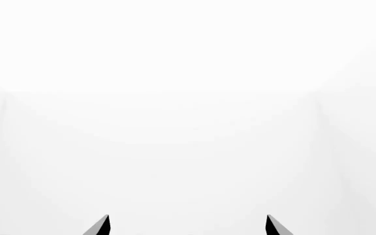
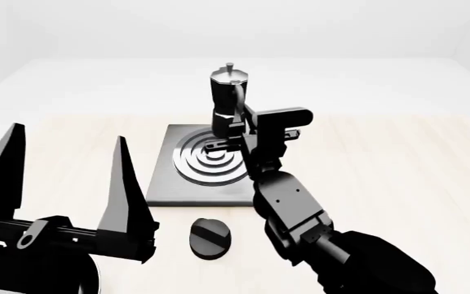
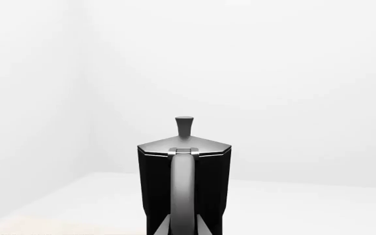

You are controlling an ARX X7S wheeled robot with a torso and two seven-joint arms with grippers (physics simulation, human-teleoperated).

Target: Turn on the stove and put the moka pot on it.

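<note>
Starting at my left, my left gripper point(image 2: 63, 177) hangs up near me, fingers spread wide, holding nothing. Next comes the round knob point(image 2: 210, 236) on the pale surface point(image 2: 398, 171), then the stove point(image 2: 163, 184). My right gripper point(image 2: 237, 125) pinches the moka pot point(image 2: 228, 101) by its side handle, above the rings. It looks hard, smooth and maybe slippery, so the handle seems the best place to hold.

On the table point(image 2: 398, 159) the stove point(image 2: 169, 184) sits at the middle with its knob point(image 2: 208, 236) just in front, the moka pot point(image 2: 228, 98) above its burner rings, the left gripper point(image 2: 68, 168) raised nearer, leftward.
</note>
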